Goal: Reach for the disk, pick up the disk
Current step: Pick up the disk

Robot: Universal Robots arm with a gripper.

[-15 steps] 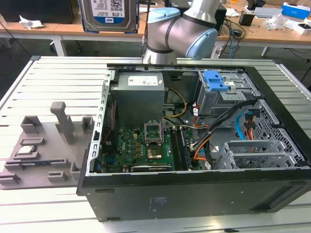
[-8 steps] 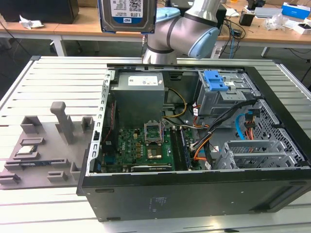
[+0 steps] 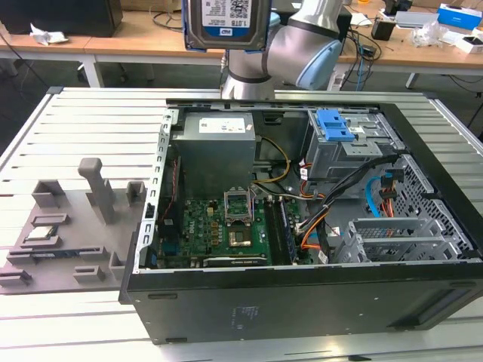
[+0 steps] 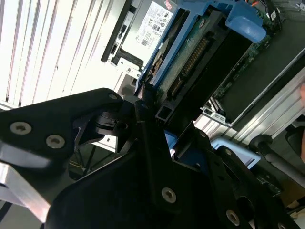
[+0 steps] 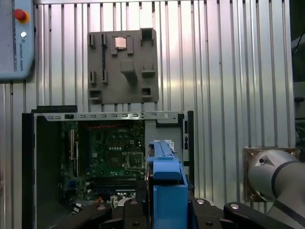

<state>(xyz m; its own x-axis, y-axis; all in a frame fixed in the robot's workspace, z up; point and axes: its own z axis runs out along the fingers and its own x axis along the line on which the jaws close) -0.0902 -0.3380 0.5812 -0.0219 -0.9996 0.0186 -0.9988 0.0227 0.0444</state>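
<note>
The disk is held up in the air, high above the back of the open computer case. Its upper part is cut off by the picture's edge. The hand is closed on one end of the disk, and black fingers are pressed against its sides in the second wrist view.

Under the disk, a grey power supply box and a green board are seen inside the case. Toward the exterior view's right, a blue latch sits on a grey drive cage. Orange, black and blue cables are strung across the case. The arm is seen just behind the disk.

On the exterior view's left, a grey tray with pegs and slots lies on the ribbed metal surface, well apart from the disk. A small silver chip lies in it.

Open air is seen below the disk, between it and the top edges of the case walls.

In the exterior view the disk's labelled flat face stands upright and is turned toward the camera. In the first wrist view the disk is seen edge-on. Its blue side rail faces the camera, and its long side points away from the hand, down toward the case.
</note>
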